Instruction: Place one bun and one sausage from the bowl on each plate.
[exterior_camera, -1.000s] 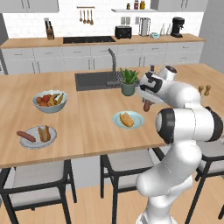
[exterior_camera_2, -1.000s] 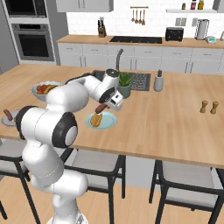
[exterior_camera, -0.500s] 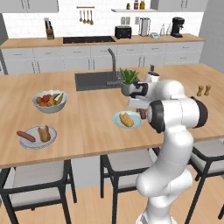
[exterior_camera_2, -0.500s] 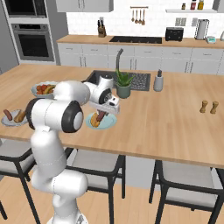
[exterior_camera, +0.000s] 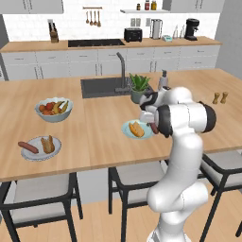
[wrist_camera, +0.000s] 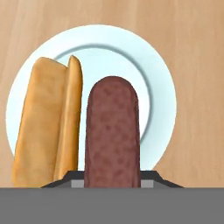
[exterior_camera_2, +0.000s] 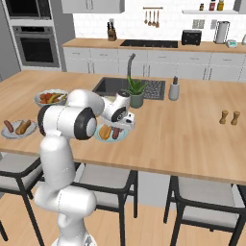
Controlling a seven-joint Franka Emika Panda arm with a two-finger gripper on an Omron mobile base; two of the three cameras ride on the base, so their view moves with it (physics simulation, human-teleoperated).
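Note:
My gripper [exterior_camera_2: 120,127] is shut on a dark brown sausage [wrist_camera: 112,131] just over the light blue plate [wrist_camera: 158,89]. A tan bun [wrist_camera: 47,127] lies on that plate beside the sausage. From the left base camera the blue plate [exterior_camera: 128,126] sits mid-counter with the bun [exterior_camera: 136,129] on it and my gripper [exterior_camera: 152,124] at its right rim. A pale grey-white plate [exterior_camera: 39,153] near the counter's front left carries a sausage [exterior_camera: 27,147] and a bun [exterior_camera: 47,144]. The bowl is in view.
A pale bowl of colourful fruit [exterior_camera: 53,108] stands behind the grey-white plate. A potted plant [exterior_camera: 139,88] and the sink [exterior_camera: 101,86] lie just beyond the blue plate. Salt and pepper shakers [exterior_camera: 220,98] stand far right. Stools line the counter's near edge.
The arm has folded in and the hand has come down with the sausage from above the blue plate's right side to just over the plate. The jaws stay shut.

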